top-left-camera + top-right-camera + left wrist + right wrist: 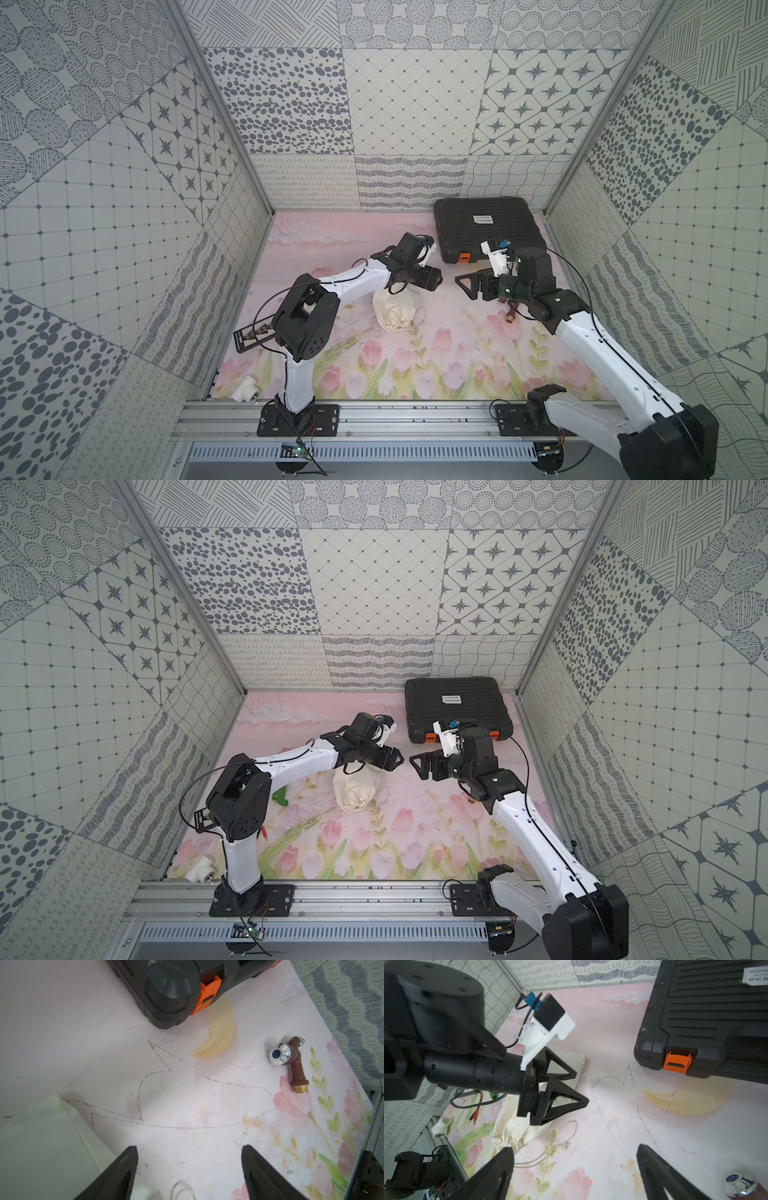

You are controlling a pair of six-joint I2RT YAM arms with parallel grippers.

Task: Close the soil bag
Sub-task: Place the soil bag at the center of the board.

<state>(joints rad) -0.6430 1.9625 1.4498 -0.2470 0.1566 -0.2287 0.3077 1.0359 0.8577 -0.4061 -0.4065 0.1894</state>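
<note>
The soil bag is a cream cloth sack lying on the flowered mat, its puckered mouth turned toward the front rail. Thin pale cords trail loose on the mat beside the mouth. My left gripper hovers open over the bag's far end; in the left wrist view the bag lies beside one finger, and the gripper holds nothing. My right gripper faces it from the right, open and empty, above bare mat near the cords.
A black ribbed case with orange latches sits at the back right. A brown tap with a chrome knob lies under the right arm. A white pipe fitting and a black card lie at the left.
</note>
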